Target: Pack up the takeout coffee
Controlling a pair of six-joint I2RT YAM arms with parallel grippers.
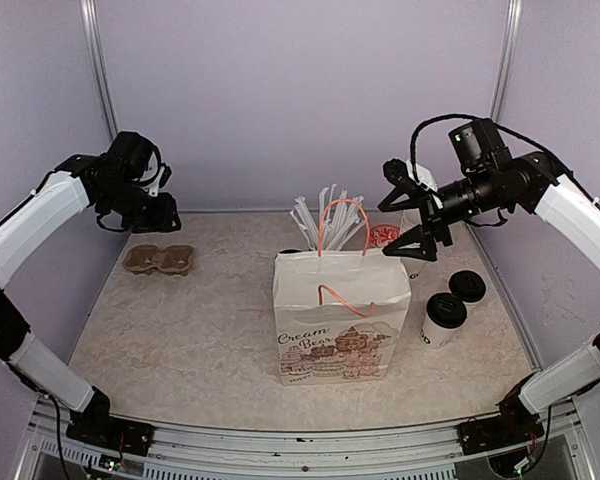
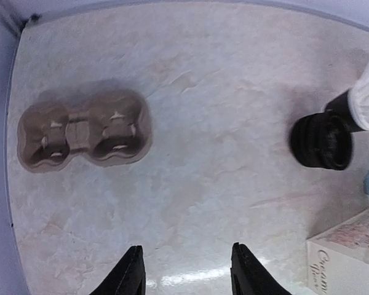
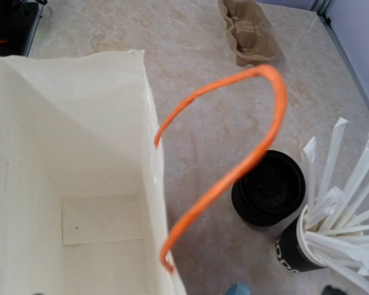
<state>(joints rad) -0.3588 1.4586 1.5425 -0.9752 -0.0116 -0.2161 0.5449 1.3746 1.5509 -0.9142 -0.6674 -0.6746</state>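
My right claw (image 1: 392,228) hangs released over the far right corner of the bag (image 1: 340,305). The near coffee (image 1: 444,320) and far coffee (image 1: 467,287) stand upright just right of the bag, nearer than that claw. My left claw (image 2: 187,265), also released, is well apart, by the carrier (image 2: 83,130). The bag reads "Cream"; the cups' print is illegible.

A white paper bag with orange loop handles and brown "Cream Bear" print (image 1: 340,325) stands upright and open-mouthed at mid-table. Just to its right stand two white paper cups with black plastic lids, the nearer cup (image 1: 444,320) and the farther cup (image 1: 467,287) close together. A brown moulded-pulp two-cup carrier (image 1: 159,260) lies well apart at far left. White wrapped straws (image 1: 325,212) fan up behind the bag. The left gripper (image 1: 163,215) hangs above the carrier. The right gripper (image 1: 390,228), fingers spread, hangs behind the bag's right corner.
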